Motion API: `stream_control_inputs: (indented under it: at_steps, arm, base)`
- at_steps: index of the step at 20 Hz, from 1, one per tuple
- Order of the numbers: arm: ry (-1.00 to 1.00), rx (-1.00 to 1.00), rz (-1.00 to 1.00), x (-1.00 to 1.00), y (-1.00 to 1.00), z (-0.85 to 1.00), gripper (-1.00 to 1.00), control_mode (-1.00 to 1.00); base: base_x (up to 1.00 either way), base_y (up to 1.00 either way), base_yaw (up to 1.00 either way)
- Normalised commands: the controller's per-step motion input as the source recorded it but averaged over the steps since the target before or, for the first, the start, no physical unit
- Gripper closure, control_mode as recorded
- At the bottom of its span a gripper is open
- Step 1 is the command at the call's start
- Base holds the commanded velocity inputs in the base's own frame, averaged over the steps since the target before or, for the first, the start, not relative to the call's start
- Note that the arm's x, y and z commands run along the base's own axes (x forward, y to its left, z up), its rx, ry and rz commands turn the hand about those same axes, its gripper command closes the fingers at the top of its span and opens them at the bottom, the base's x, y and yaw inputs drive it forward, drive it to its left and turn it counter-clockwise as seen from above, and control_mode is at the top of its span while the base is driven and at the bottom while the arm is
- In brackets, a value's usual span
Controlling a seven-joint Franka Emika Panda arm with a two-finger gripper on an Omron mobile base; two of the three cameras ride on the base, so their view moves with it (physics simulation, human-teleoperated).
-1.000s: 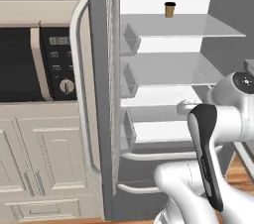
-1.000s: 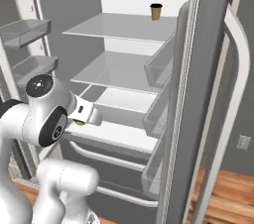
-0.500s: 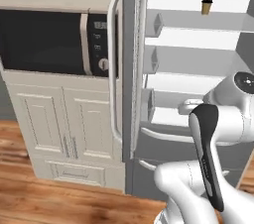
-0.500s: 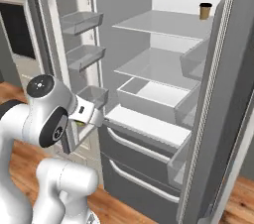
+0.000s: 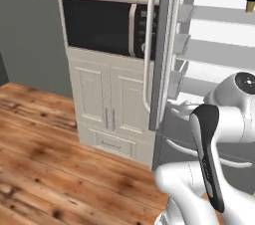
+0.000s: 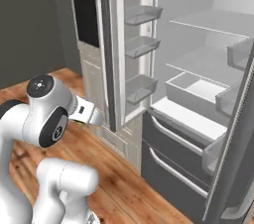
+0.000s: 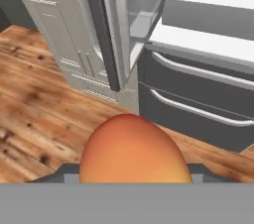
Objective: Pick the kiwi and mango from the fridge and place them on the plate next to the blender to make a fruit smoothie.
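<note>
The view has swung left; the mango [image 7: 133, 151] sits clamped in the end effector [image 7: 134, 168].

Nothing readable anywhere tbh, the oven [image 5: 107, 27] control panel is just a blur, no labels or brands showing.

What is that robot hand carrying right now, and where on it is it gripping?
The mango. In the hand view it sits between the gripper's fingers, held low on its sides; the exact contact spots are hidden.
</note>
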Motion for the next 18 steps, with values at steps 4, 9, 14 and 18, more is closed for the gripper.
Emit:
stream_control_inputs:
  at_steps: [4, 9, 14, 18]
  arm:
    - [0.00, 0.00, 0.00, 0.00, 0.00, 0.00, 1.00, 1.00]
    - [0.00, 0.00, 0.00, 0.00, 0.00, 0.00, 1.00, 1.00]
    - [0.00, 0.00, 0.00, 0.00, 0.00, 0.00, 1.00, 1.00]
    - [0.00, 0.00, 0.00, 0.00, 0.00, 0.00, 1.00, 1.00]
  base:
    - [-0.85, 0.04, 0.50]
    - [-0.91, 0.19, 0.55]
    - [-0.82, 0.44, 0.58]
    - [-0.86, 0.37, 0.54]
